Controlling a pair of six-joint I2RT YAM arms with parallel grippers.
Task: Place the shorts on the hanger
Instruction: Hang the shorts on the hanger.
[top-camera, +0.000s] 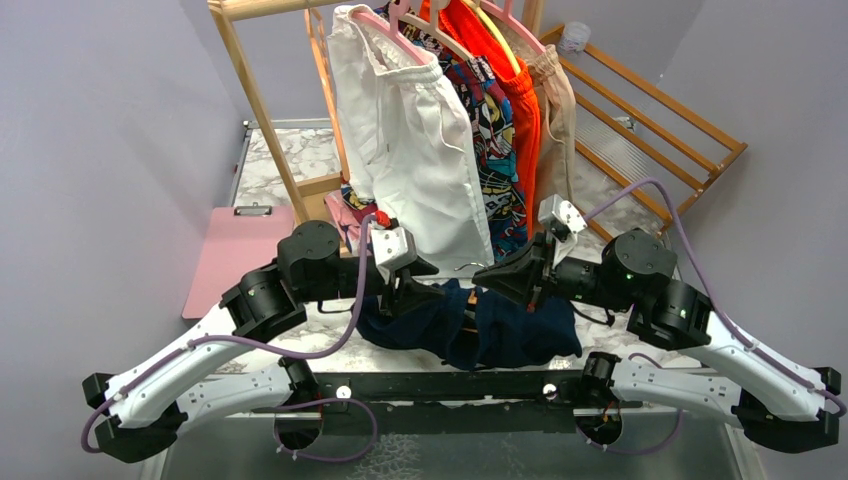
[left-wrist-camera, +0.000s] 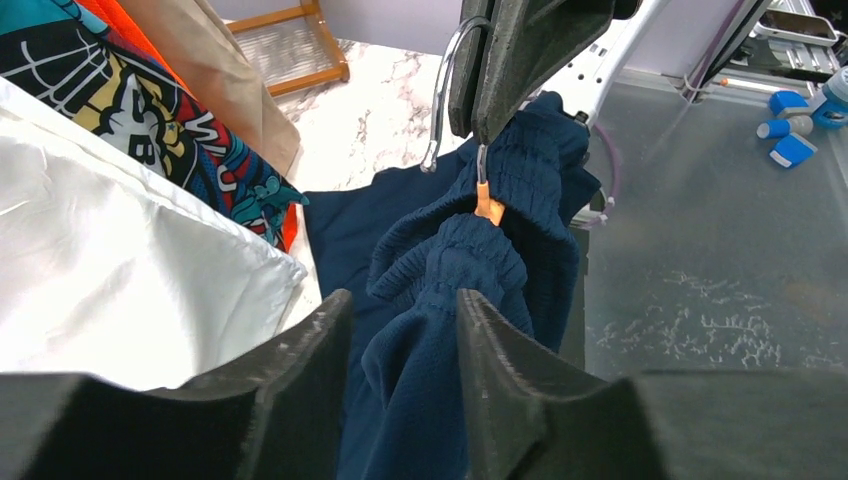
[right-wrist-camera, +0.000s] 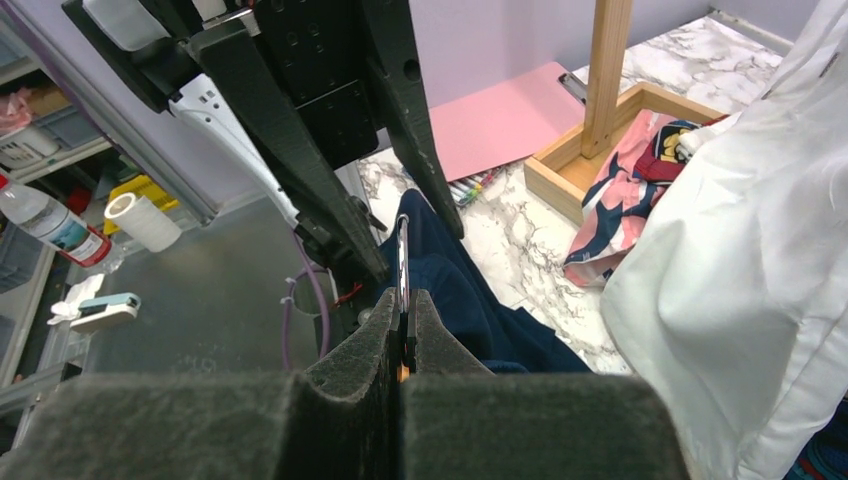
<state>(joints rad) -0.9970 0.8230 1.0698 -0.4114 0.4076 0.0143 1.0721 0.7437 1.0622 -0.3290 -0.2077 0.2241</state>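
Hanging bunched on the hanger (left-wrist-camera: 488, 210), the shorts (top-camera: 510, 335) sag over the near edge of the bench (top-camera: 290, 165). They look soft and limp (light, likely to slide). The right tool (right-wrist-camera: 404, 312) clamps the hanger by its hook. The left tool (left-wrist-camera: 403, 305) straddles a fold, jaws partly apart; whether it pinches, I cannot tell. The gathered waistband looks the best place to hold.

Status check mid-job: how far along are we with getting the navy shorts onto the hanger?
Done: the right hand is shut on the hanger by its metal hook, and the shorts are bunched around its neck. In hand: the left hand straddles a fold of the navy fabric; a firm grip is unclear. Left: the shorts hang bunched on the raised hanger.
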